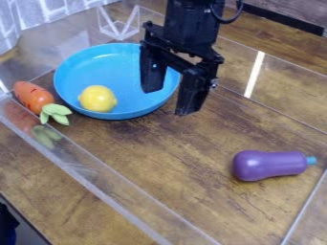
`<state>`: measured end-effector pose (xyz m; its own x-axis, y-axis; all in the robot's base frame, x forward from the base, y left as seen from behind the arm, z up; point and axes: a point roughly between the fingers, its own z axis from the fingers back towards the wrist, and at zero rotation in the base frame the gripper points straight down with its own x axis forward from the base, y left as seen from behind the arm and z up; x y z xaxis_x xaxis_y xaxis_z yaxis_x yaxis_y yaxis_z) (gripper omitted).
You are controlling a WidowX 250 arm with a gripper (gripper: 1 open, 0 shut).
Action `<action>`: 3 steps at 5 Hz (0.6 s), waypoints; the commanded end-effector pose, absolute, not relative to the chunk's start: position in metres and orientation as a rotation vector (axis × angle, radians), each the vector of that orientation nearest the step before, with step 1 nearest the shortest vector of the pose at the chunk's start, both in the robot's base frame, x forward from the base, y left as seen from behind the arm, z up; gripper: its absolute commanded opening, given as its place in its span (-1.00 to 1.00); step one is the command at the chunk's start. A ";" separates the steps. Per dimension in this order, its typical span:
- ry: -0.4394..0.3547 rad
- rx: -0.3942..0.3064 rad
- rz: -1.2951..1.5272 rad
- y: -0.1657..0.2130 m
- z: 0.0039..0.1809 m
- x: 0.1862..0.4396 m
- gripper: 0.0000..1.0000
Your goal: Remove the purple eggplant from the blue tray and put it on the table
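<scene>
Hanging above the near right side of the blue tray (73, 64), its fingers spread wide and nothing between them, a black gripper (177, 99) leaves room to pass around an object — though its height over the table (153, 158) is hard to judge from this angle. The purple eggplant (270, 165) lies on its side on the bare wood, well apart from the dish, teal cap pointing away from the tray, where it was before; the job is not yet done. A yellow lemon (98, 98) rests inside the rim, kept in by the raised wall — an orange carrot (34, 96) lies just outside.
</scene>
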<state>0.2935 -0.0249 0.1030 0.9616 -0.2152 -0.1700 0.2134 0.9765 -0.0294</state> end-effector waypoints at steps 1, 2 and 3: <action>0.136 -0.010 -0.272 -0.035 0.109 0.299 1.00; 0.137 -0.007 -0.371 -0.044 0.103 0.303 1.00; 0.136 0.000 -0.460 -0.054 0.096 0.309 1.00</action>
